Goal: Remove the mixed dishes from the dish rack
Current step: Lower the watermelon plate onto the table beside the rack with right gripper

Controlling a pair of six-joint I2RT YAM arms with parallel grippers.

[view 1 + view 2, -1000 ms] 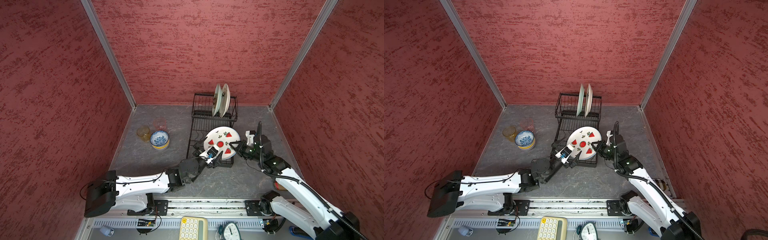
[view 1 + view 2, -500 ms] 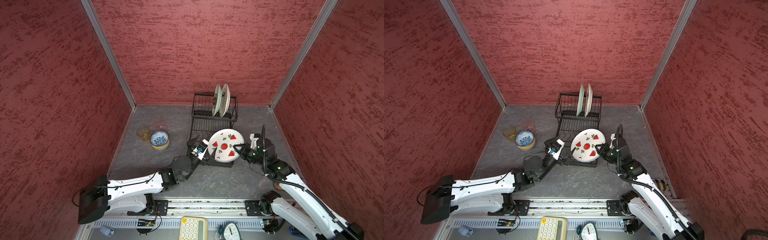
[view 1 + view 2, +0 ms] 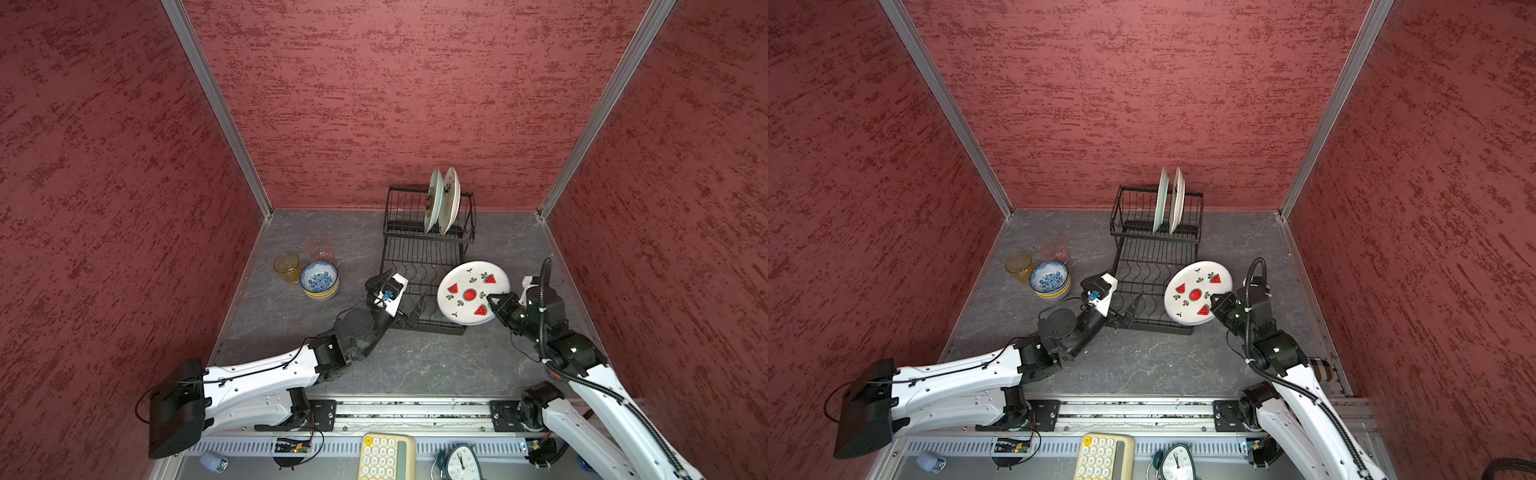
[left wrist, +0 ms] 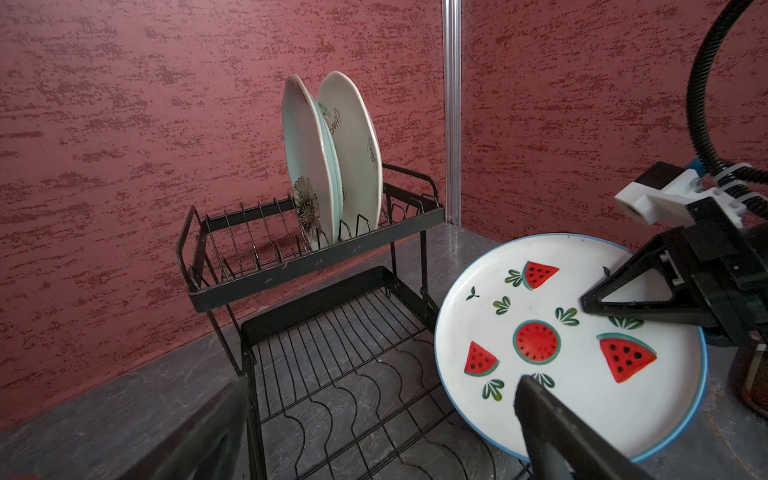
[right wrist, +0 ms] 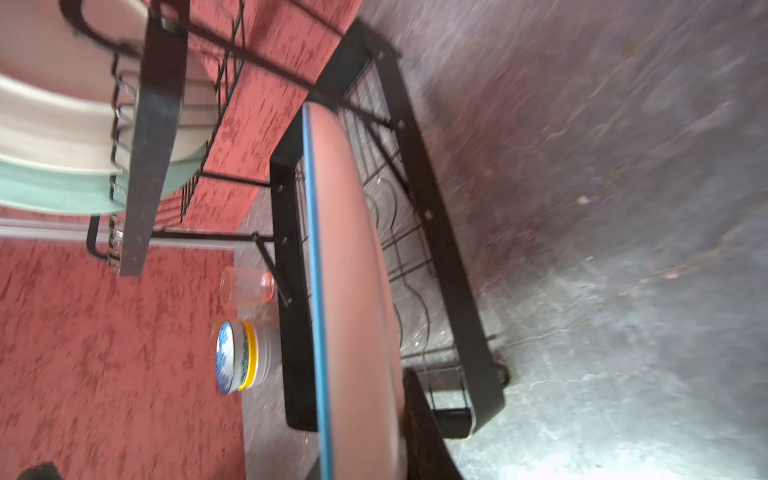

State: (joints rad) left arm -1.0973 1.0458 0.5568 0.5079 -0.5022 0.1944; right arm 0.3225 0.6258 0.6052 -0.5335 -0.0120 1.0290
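Observation:
The watermelon-print plate hangs tilted over the front right corner of the black dish rack. My right gripper is shut on its near rim. In the right wrist view I see the plate's underside. My left gripper stands open over the lower tray, holding nothing. A pale green plate and a cream plate stand upright in the upper basket.
On the table left of the rack are stacked bowls, blue-white on top, an amber tumbler and a pink tumbler. Red walls close three sides. A calculator and clock lie at the front edge.
The right gripper has carried the watermelon plate to the right, off the middle of the lower tray. The left gripper has drawn back to the left, away from the plate.

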